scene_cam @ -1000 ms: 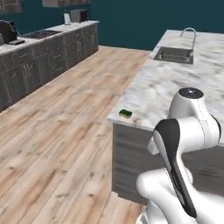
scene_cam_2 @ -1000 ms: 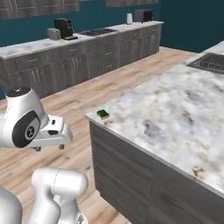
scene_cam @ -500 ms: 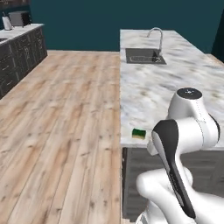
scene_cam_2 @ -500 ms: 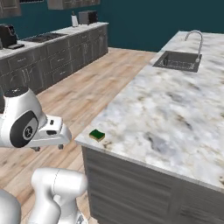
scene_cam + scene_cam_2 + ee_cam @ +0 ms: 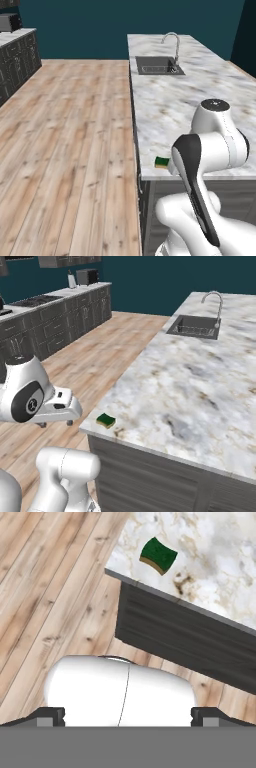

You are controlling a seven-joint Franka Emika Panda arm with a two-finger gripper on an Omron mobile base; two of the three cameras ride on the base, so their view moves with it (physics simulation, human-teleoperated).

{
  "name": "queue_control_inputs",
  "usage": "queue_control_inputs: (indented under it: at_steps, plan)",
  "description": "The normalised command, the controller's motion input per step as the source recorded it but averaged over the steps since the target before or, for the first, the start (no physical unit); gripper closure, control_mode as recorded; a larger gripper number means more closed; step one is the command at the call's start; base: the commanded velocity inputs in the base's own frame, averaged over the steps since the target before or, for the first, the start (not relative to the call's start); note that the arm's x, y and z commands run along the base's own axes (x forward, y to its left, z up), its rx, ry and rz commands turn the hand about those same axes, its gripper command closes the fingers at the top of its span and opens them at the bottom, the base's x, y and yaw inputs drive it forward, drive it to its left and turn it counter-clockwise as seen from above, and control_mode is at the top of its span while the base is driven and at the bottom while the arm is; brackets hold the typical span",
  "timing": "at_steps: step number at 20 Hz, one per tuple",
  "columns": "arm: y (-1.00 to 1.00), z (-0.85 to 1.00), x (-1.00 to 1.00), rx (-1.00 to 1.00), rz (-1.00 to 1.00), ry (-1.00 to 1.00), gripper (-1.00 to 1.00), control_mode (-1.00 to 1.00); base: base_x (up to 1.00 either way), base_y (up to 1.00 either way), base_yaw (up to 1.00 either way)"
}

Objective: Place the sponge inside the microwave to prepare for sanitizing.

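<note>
The sponge [image 5: 161,162] is a small block with a green top and a yellow side. It lies on the near corner of the marble island counter [image 5: 170,107], close to the edge. From the right it shows at the counter's front left corner, sponge [image 5: 105,420]. In the hand view the sponge [image 5: 158,555] sits well above and beyond my gripper [image 5: 127,716], whose fingertips [image 5: 50,715] stand wide apart with nothing between them. My gripper [image 5: 56,423] hangs over the floor, left of the counter corner. The microwave is on the far left counter.
A sink with a curved faucet [image 5: 172,42] is set into the far end of the island [image 5: 200,386]. Dark cabinets with a counter [image 5: 55,321] line the far left wall, carrying a dark appliance [image 5: 87,276]. Wooden floor [image 5: 65,150] lies open left of the island.
The whole picture has shifted, so the base has driven and turned toward the island. The sponge corner now lies close in front. The arm keeps its pose and the gripper stays open.
</note>
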Motion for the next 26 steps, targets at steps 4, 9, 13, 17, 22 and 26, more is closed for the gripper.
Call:
queue_control_inputs:
  at_steps: [4, 9, 13, 17, 22, 26]
  plan:
    - [0.0, 0.0, 0.0, 0.0, 0.0, 0.0, -1.0, 1.0, 0.0, 0.0, -0.16]
    - [-0.04, 0.0, 0.02, 0.0, 0.01, 0.0, -1.0, -1.0, 0.02, 0.0, 0.0]
    - [-0.15, 0.05, 0.28, 0.0, 0.06, 0.0, -1.0, -1.0, 0.0, 0.0, 0.0]
    - [-0.01, 0.37, 0.14, -0.01, 0.14, 0.0, -1.0, -1.0, 0.0, 0.0, 0.0]
    - [-0.37, 0.09, 0.42, 0.0, 0.38, 0.0, -1.0, -1.0, 0.0, 0.0, 0.0]
    - [-0.4, -0.15, 0.28, -0.13, 0.44, 0.0, -1.0, -1.0, 0.0, 0.0, 0.0]
